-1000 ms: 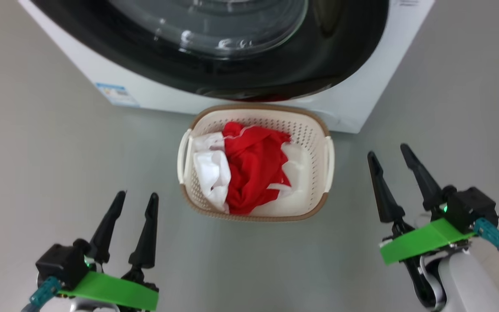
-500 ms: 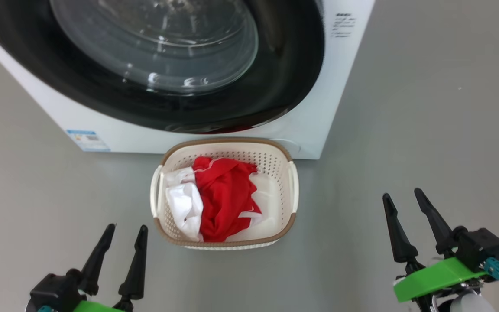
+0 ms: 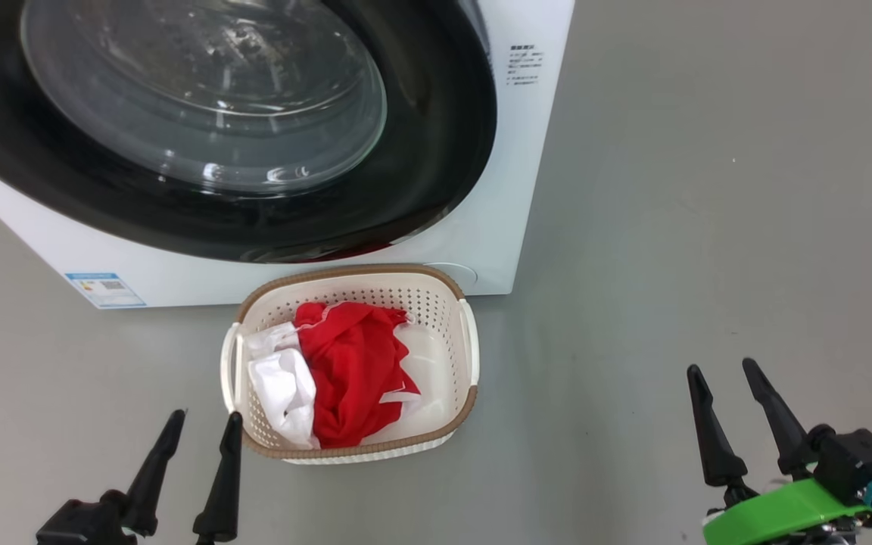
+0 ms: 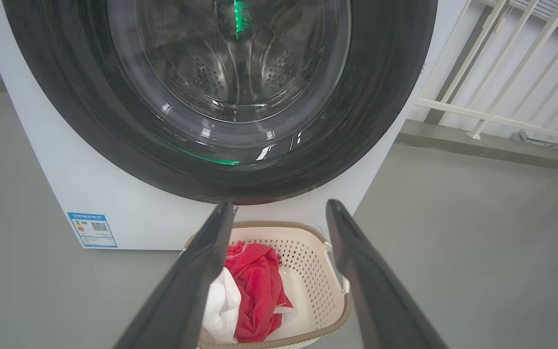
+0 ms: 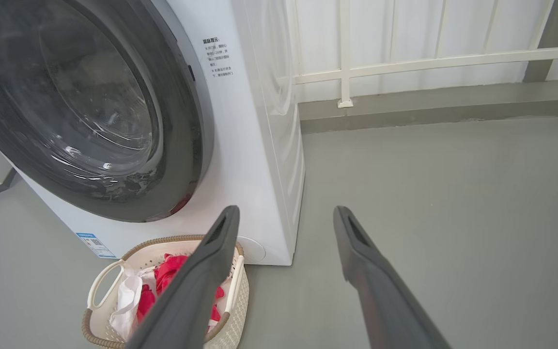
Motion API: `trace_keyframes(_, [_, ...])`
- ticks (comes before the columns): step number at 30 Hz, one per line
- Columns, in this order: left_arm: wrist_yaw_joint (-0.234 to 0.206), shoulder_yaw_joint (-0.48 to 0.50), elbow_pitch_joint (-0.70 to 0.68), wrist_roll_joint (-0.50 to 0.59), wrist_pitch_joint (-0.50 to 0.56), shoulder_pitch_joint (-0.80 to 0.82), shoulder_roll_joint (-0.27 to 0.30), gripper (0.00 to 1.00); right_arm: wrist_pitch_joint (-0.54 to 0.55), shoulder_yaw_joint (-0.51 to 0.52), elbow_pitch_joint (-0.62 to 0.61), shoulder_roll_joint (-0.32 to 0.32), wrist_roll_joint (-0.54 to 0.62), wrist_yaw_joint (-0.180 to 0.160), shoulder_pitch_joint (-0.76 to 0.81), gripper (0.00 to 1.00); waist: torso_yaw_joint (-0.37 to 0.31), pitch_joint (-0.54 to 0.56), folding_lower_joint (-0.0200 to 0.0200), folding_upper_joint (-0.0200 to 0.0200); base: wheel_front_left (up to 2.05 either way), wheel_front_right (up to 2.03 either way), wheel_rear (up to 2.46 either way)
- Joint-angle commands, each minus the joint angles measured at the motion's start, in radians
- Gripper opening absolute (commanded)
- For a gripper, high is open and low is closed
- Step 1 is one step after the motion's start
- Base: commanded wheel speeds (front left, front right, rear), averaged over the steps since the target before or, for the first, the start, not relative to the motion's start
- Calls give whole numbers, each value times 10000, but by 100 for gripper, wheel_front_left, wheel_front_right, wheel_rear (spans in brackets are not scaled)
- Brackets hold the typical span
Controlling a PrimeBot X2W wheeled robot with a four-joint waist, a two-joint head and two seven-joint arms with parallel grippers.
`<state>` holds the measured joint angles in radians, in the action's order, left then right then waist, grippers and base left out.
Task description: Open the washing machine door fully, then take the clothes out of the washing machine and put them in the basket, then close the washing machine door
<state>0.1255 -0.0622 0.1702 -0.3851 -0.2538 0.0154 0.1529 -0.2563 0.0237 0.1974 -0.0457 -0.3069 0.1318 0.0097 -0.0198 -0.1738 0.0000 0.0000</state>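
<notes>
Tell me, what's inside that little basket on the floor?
A crumpled red jersey and a white garment lie in the basket. Its bare bottom shows beside them; anything under the cloth is hidden.

We see the basket (image 3: 353,269) on the floor (image 3: 708,227), just before the washing machine (image 3: 481,250) and below the washing machine door (image 3: 436,151). The clothes (image 3: 345,371) lie in the basket. Our left claw (image 3: 206,414) is near its left side, and our right claw (image 3: 720,365) is well apart on its right.
</notes>
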Motion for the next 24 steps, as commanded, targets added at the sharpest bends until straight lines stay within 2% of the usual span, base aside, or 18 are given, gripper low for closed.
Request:
trace_keyframes(1, [52, 421, -289, 115, -80, 39, 244, 100, -55, -139, -284, -45, -6, -11, 20, 100, -52, -6, 0, 0, 0, 0, 0])
trace_keyframes(19, [52, 562, -394, -123, -80, -36, 149, 100, -55, -1, -323, -45, -55, -11, 88, 100, -162, 16, 0, 0, 0, 0, 0])
trace_keyframes(20, [52, 551, -391, -126, -80, -43, 155, 0, -55, 2, -327, -45, -53, -11, 87, 0, -161, 31, 0, 0, 0, 0, 0])
trace_keyframes(21, [-6, 191, -86, -83, 4, -14, -33, 0, 2, 223, -22, 52, -18, 0, 105, 0, -162, 26, 0, 0, 0, 0, 0])
trace_keyframes(24, [-17, 99, 276, -107, 67, -19, -203, 0, 14, 213, 345, 178, -41, 0, 108, 0, -164, 26, 0, 0, 0, 0, 0])
